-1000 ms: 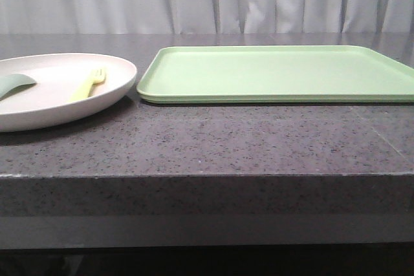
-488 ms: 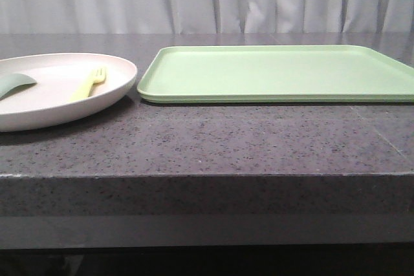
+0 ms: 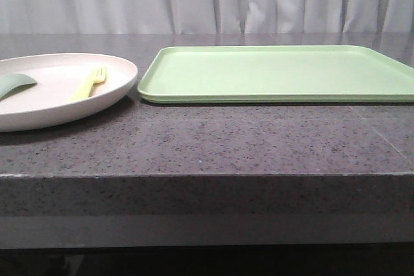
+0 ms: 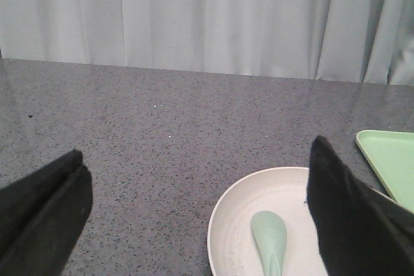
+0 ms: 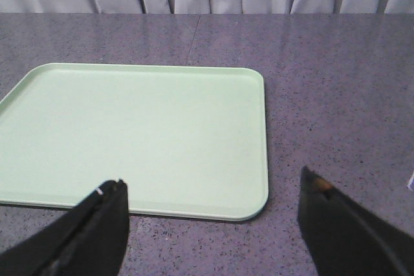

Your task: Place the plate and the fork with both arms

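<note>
Front view: the plate (image 3: 58, 90) sits on the dark speckled counter (image 3: 213, 140) just beside the near-left corner of the green tray (image 3: 278, 72), apart from it by a narrow gap. The fork (image 3: 88, 83) lies inside the plate, on the side toward the tray, tines pointing away from the camera. A grey-green spoon (image 3: 16, 83) lies in the plate on the side away from the tray. Neither arm appears in this view.

Left wrist view: the left claw (image 4: 200, 211) hangs over the counter with its fingers spread wide and nothing between them. The plate (image 4: 239, 205) and spoon (image 4: 270, 237) lie below it, toward the tray's corner (image 4: 391, 159). The fork is hidden here.

Right wrist view: the right claw (image 5: 213, 224) is likewise spread wide and empty, poised above the near edge of the tray (image 5: 136, 137), which holds nothing.

Risks, as judged: the fork is thin and lies flat on the plate, so a pinch could slip off it or nudge the plate. Lifting the plate with the spoon loose in it could let the spoon slide out. The spoon could be mistaken for the fork.

No brand, label or legible writing shows in any view.
</note>
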### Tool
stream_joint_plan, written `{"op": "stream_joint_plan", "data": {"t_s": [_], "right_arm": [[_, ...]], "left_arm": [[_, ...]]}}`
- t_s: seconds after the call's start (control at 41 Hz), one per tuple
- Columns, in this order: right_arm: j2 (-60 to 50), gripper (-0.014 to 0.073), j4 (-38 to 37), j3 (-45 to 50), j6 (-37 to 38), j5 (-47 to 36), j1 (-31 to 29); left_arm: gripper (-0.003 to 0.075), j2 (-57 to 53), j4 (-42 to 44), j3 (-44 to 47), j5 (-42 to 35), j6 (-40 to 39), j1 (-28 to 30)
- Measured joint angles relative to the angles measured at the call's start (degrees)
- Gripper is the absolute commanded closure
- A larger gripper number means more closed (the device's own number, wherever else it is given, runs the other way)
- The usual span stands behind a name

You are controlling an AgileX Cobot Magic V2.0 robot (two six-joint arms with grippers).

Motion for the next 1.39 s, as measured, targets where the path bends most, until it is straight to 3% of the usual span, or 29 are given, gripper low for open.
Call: {"op": "stream_joint_plan", "data": {"t_s": [0.293,0.707,0.854,1.39], "right_arm": [[0.0,0.0011,0.0,0.0,0.0,0.0,0.0],[0.0,0.0011,0.0,0.0,0.0,0.4,0.0],[0.0,0.0011,0.0,0.0,0.0,1.1,0.0],[0.0,0.0011,0.0,0.0,0.0,1.3,0.0]], "left_arm": [[0.0101,5.4,-0.5,-3.9,3.5,0.0,0.0],[0.0101,32.1,1.0,-28.3,34.8,0.0,0.0],[0.0101,40.3,1.0,-34.4,42.0,0.0,0.0],[0.0101,56.2,1.0,-38.3,44.7,0.0,0.0]]}}
